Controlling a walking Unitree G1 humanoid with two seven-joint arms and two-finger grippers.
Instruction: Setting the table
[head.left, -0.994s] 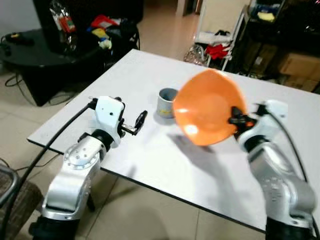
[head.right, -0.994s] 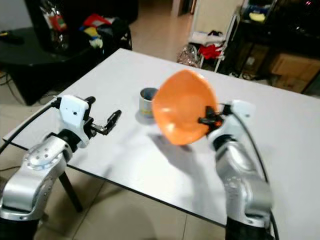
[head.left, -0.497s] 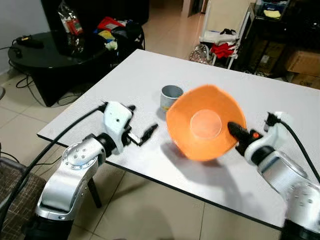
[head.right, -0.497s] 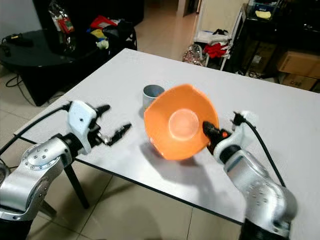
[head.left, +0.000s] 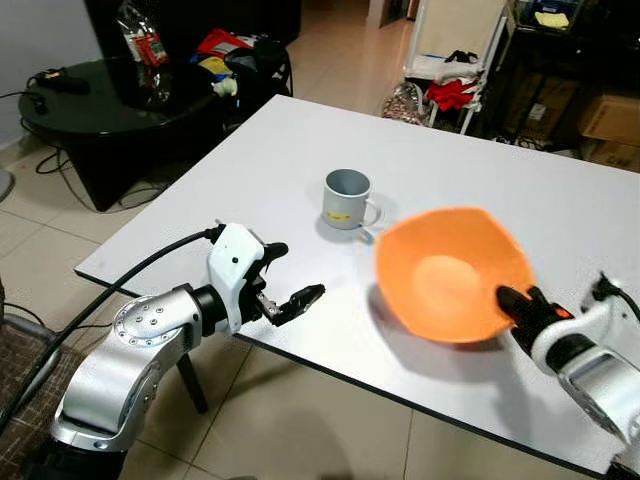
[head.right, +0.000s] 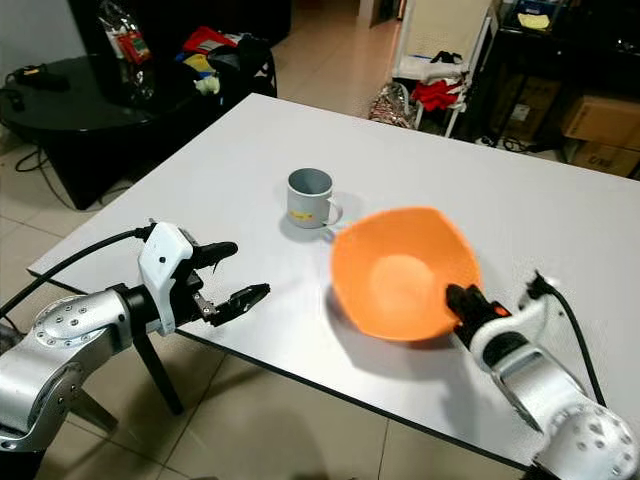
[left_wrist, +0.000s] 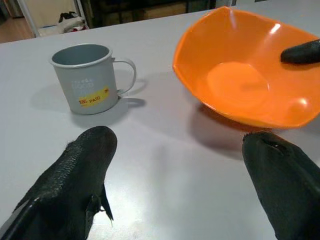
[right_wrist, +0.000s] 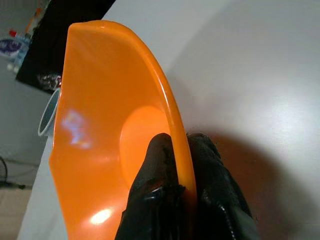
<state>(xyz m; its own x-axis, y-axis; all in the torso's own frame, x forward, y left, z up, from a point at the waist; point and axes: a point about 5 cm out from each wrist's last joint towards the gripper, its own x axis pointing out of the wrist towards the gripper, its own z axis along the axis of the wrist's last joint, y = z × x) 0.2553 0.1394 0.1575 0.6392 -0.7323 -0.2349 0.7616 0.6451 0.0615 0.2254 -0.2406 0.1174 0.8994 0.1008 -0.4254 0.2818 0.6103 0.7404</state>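
Two grippers in frame. Right gripper (head.right: 462, 300), lower right, is clamped on the rim of the orange bowl (head.right: 402, 271), which sits low over the white tabletop (head.right: 230, 180), tilted, centre-right. Left gripper (head.left: 290, 277), lower left at the tabletop's near edge, is spread wide and empty. Grey mug (head.left: 347, 198) stands upright just left of the bowl, centre.

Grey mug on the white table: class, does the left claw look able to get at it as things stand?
Probably yes. The left claw is open at the table's near edge, the mug stands ahead of it, and bare table lies between them. The orange bowl sits off to the side.
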